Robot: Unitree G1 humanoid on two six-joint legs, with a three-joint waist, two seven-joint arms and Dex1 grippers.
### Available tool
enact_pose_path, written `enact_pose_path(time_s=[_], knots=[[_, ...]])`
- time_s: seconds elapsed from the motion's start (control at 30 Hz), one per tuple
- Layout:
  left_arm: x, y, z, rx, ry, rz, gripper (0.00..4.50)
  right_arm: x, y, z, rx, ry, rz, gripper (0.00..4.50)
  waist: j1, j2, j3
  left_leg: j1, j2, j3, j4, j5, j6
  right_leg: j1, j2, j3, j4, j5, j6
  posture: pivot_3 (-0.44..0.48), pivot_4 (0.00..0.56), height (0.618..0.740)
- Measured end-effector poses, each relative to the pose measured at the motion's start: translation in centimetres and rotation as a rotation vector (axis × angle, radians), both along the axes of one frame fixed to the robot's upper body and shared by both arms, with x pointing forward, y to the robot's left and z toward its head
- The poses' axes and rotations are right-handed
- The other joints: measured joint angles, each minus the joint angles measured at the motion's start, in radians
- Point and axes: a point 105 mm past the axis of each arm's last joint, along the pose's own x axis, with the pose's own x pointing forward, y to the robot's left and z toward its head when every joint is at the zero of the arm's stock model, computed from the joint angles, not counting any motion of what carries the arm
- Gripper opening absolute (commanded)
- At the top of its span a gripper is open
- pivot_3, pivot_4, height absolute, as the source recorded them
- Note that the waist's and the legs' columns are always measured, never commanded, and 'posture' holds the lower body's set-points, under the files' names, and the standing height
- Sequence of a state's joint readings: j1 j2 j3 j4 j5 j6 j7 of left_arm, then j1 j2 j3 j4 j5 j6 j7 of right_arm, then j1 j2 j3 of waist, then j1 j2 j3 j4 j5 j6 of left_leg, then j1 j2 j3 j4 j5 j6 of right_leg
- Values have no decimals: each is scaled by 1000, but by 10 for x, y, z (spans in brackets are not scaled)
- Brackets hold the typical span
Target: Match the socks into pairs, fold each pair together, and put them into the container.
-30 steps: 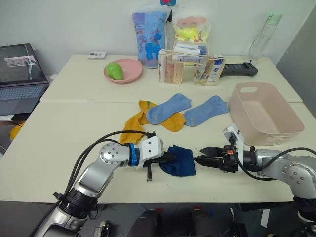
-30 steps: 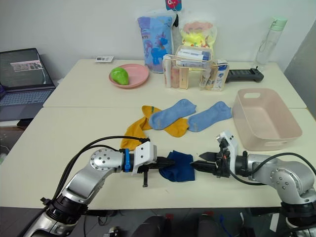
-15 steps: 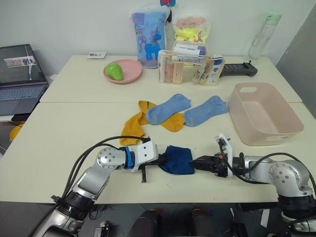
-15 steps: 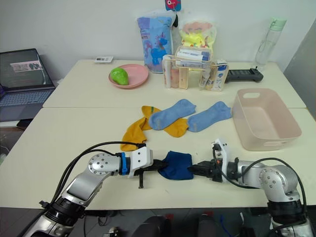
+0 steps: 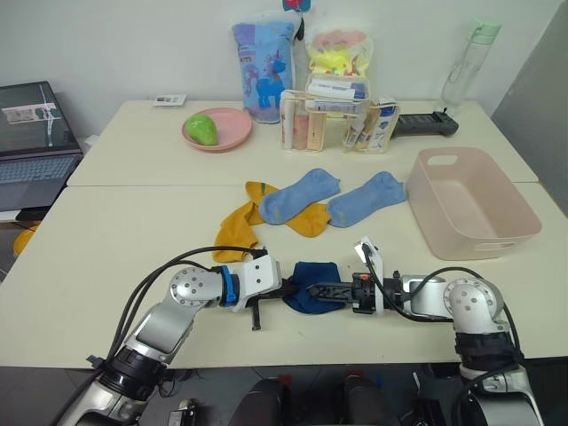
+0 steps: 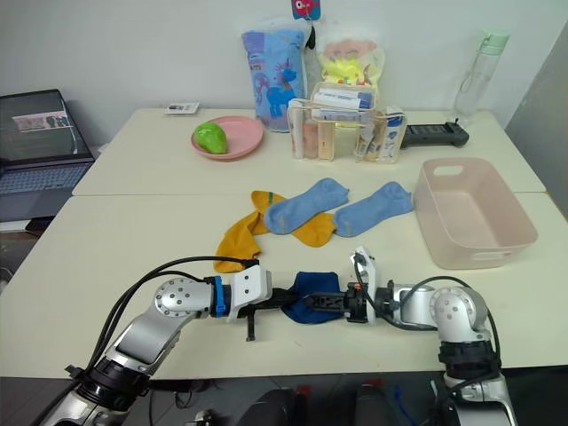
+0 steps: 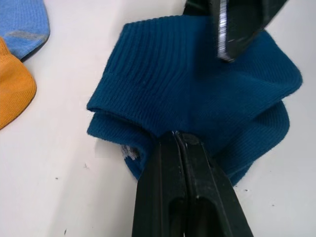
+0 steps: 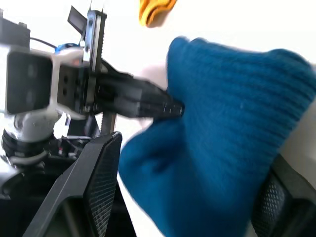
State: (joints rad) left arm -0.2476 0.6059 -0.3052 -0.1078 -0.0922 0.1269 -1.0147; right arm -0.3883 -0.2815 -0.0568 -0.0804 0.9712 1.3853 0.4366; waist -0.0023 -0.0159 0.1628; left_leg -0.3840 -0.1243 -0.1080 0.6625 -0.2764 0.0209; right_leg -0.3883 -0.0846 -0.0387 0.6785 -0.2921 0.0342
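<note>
A folded navy pair of socks (image 5: 315, 277) lies near the table's front edge. My left gripper (image 7: 178, 138) is shut on the fold at its left side. My right gripper (image 8: 197, 163) comes in from the right, open, with one finger on each side of the navy bundle; one of its fingers (image 7: 237, 24) lies over the top. Two yellow socks (image 5: 238, 229) and two light blue socks (image 5: 300, 193) lie overlapped in the middle of the table. The pale pink container (image 5: 497, 244) stands at the right, with nothing visible in it.
At the back stand a pink plate (image 5: 232, 135) holding a green object, a clear organiser of bottles (image 5: 328, 120), two printed bags (image 5: 264, 58), a water bottle (image 5: 466, 62) and a black device (image 5: 424, 124). A laptop (image 5: 31, 133) sits far left.
My right gripper has moved left across the table, from clear of the navy socks to having its fingers around them. The left gripper has kept its place at the bundle's left edge.
</note>
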Motion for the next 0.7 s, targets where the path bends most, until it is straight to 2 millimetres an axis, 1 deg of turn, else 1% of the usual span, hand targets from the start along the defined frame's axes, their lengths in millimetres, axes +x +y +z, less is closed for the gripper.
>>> enact_pose_path(time_s=[0.1, 0.2, 0.37, 0.47, 0.5, 0.6, 0.7], knots=[[0, 0, 0, 0, 0, 0, 0, 1, 1, 0, 7, 3, 0, 3550, 0, 0, 0, 0, 0, 0, 0, 0, 0, 0, 0, 0, 0, 0, 0, 0, 150, 740], [-1, 0, 0, 1, -1, -2, 0, 1, 0, -2, -13, -13, 11, 2979, 0, 0, 0, 0, 0, 0, 0, 0, 0, 0, 0, 0, 0, 0, 0, 0, 150, 740], [-2, 0, 0, 1, -3, -5, 0, 2, 0, -6, -38, -16, 10, 1323, 0, 0, 0, 0, 0, 0, 0, 0, 0, 0, 0, 0, 0, 0, 0, 0, 150, 740], [-2, 1, 0, 1, -9, -10, 0, 1, 1, -1, -28, -41, 18, 272, 0, 0, 0, 0, 0, 0, 0, 0, 0, 0, 0, 0, 0, 0, 0, 0, 150, 740], [-2, 1, 0, 0, -10, -12, 0, 1, 1, 0, -24, -48, 21, 9, 0, 0, 0, 0, 0, 0, 0, 0, 0, 0, 0, 0, 0, 0, 0, 0, 150, 740], [-2, 1, 1, -12, -3, -15, 0, 1, 1, 0, -24, -52, 21, 9, 0, 0, 0, 0, 0, 0, 0, -1, 1, 0, 0, 0, 0, 0, 0, 0, 150, 740], [-2, 4, 7, -44, 9, -15, 533, -1, -1, 1, -31, -65, 15, 0, 0, 0, 0, 0, 0, 0, 0, 0, 0, 0, 0, 0, 0, 0, 0, 0, 150, 740]])
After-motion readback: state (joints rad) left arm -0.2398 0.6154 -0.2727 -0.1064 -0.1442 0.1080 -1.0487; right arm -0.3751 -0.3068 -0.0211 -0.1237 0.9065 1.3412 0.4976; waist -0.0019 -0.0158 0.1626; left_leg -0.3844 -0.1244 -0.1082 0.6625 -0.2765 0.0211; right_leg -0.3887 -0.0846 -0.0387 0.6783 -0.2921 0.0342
